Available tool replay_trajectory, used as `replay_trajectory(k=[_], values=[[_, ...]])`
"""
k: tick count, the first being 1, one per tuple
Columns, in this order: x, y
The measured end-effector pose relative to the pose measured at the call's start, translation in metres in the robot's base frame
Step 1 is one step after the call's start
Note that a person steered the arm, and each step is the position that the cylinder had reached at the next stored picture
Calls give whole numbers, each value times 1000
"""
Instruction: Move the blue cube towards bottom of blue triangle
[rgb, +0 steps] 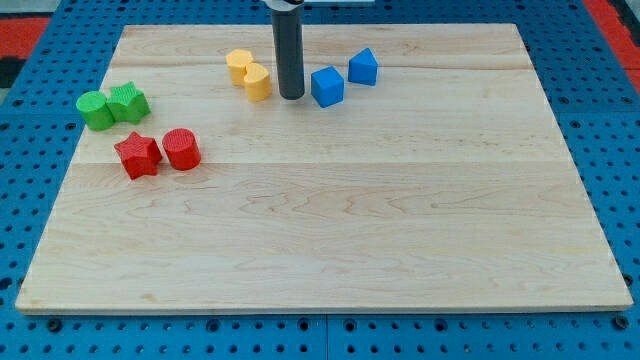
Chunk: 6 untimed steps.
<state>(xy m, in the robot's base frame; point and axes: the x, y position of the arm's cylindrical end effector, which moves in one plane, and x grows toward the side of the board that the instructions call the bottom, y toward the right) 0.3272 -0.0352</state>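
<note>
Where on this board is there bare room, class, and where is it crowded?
Bare: the board's whole lower half and right side, below the red blocks. Crowded: the top, where my tip stands between the yellow blocks and blue cube.

Pale wood board (330, 230) on blue pegboard (610, 120) w/ red mat at corners, even light.
</note>
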Motion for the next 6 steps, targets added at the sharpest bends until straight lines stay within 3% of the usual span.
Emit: replay_trajectory(k=[6], values=[[-15,57]])
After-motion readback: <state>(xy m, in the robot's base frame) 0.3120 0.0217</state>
